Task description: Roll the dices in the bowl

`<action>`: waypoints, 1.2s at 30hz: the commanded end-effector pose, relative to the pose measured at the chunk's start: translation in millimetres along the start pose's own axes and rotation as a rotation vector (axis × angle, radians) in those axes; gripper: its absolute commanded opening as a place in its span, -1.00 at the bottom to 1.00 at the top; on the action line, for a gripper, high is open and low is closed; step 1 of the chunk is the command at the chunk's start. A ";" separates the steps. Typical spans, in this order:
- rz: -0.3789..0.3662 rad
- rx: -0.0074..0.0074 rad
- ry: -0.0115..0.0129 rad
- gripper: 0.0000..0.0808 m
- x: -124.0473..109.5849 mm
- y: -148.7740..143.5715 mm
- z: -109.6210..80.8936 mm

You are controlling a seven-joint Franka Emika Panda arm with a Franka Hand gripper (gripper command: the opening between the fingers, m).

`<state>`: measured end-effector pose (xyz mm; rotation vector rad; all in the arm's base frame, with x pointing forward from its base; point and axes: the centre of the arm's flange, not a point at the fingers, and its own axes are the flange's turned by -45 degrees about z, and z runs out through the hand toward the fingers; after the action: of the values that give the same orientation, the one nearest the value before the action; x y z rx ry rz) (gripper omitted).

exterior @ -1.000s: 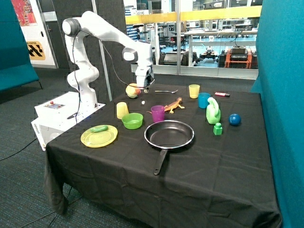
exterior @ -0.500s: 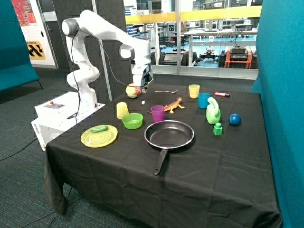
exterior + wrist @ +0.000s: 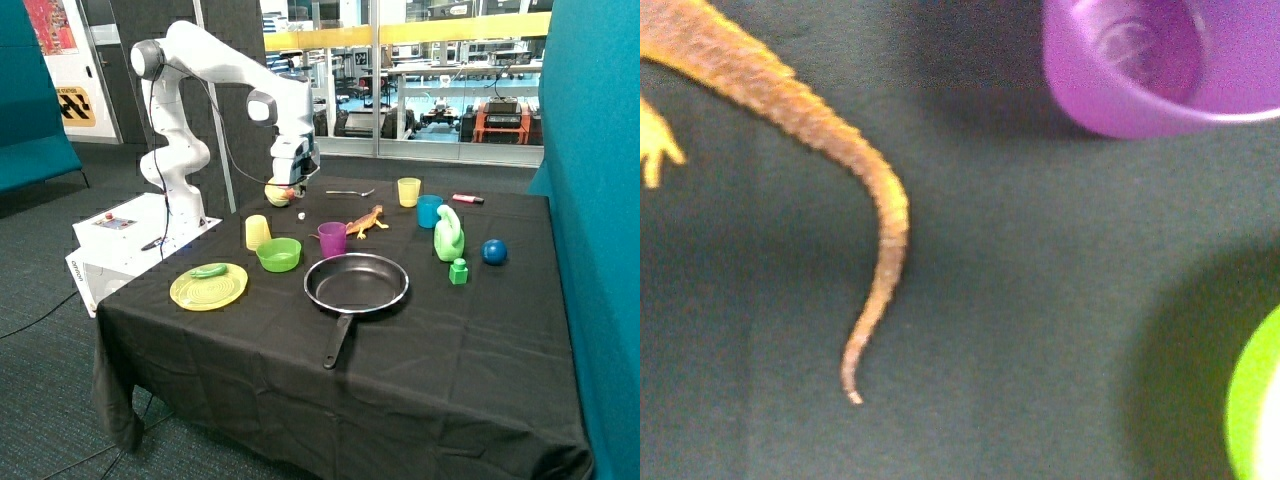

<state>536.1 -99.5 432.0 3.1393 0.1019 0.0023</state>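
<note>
The lime-green bowl [image 3: 278, 254] stands on the black cloth between a yellow cup [image 3: 257, 232] and a purple cup [image 3: 332, 239]. Its rim [image 3: 1252, 405] also shows at the edge of the wrist view. One tiny white die [image 3: 301, 215] lies on the cloth behind the bowl. My gripper [image 3: 291, 188] hangs above the table's back part, a little above and behind that die, close to a yellow-red fruit [image 3: 276, 190]. It is well apart from the bowl.
An orange toy lizard [image 3: 365, 221], whose tail [image 3: 875, 250] fills the wrist view, lies next to the purple cup [image 3: 1150, 60]. A black frying pan [image 3: 356, 284] sits at the centre. A yellow-green plate [image 3: 208, 287], a fork [image 3: 349, 192], more cups, a green bottle [image 3: 448, 235] and a blue ball [image 3: 494, 251] are spread around.
The arm has swung the gripper a little sideways, away from the lizard and toward the yellow-red fruit. The objects on the table have not moved.
</note>
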 end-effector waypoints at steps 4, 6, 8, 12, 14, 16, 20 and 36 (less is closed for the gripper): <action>0.041 0.0006 -0.0015 -1.00 -6.5 39.4 -5.6; 0.045 0.0006 -0.0015 -1.00 -9.4 45.1 -6.9; 0.050 0.0006 -0.0015 -1.00 -11.9 49.5 -8.6; 0.056 0.0006 -0.0015 -1.00 -15.2 57.4 -12.8; 0.059 0.0006 -0.0015 -1.00 -17.1 62.9 -15.3; 0.060 0.0006 -0.0015 -1.00 -19.6 68.4 -17.2; 0.072 0.0006 -0.0015 -1.00 -25.5 78.5 -19.1; 0.083 0.0006 -0.0015 -1.00 -33.1 100.5 -5.2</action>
<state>512.4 -188.4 445.1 3.1448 -0.0168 -0.0164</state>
